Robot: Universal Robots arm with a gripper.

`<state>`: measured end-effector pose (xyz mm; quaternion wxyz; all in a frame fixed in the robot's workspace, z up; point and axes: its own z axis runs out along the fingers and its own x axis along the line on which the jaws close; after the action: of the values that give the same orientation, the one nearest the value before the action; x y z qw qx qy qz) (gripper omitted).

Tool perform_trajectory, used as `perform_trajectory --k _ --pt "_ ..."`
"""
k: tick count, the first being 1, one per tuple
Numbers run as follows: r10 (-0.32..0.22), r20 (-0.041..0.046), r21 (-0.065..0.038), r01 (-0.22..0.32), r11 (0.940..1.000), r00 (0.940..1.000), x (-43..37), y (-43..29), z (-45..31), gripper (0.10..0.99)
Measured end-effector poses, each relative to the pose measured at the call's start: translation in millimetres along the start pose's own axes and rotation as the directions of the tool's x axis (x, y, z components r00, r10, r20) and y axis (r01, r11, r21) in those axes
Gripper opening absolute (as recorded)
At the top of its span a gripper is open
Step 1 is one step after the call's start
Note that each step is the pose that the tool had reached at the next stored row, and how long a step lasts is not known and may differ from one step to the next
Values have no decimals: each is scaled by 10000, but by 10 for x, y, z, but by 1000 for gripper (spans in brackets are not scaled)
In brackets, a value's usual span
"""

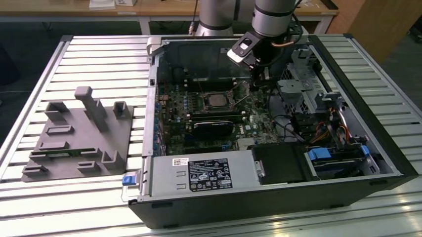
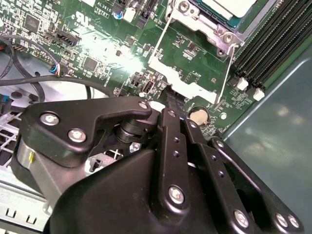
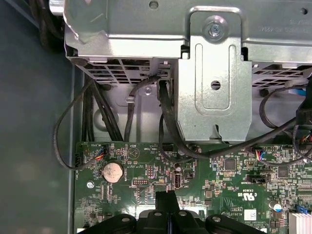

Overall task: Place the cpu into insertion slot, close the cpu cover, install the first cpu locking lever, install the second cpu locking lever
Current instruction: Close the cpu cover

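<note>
The open computer case point(image 1: 264, 202) is seen on the slatted table, with the green motherboard point(image 1: 173, 138) laid inside it. The insertion slot point(image 1: 202, 101) is taken as landmark. The gripper point(image 1: 257, 81) is lowered just beside the slot, over the board; in both wrist views its fingers point(image 3: 161, 202) are seen drawn together, with nothing made out between them. The cpu cover point(image 2: 195, 22) appears raised open beside the slot. The cpu point(image 2: 229, 6) is seated within the slot. It is judged light, stiff and fragile underneath, best taken by its edges. A thin wire lever point(image 2: 225, 73) is seen beside the slot, apparently unlatched.
</note>
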<state>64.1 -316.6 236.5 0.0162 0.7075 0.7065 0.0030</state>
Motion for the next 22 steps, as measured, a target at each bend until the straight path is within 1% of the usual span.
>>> perform_trajectory --k 5,8,13,22 --pt "0 0 0 0 10000 10000 0 -2 0 106" --pt "0 0 -1 0 10000 10000 1 -26 0 106" --pt "0 -1 -1 0 10000 10000 0 -108 -2 106" --pt "4 -4 -3 -4 10000 10000 -1 -293 -7 106"
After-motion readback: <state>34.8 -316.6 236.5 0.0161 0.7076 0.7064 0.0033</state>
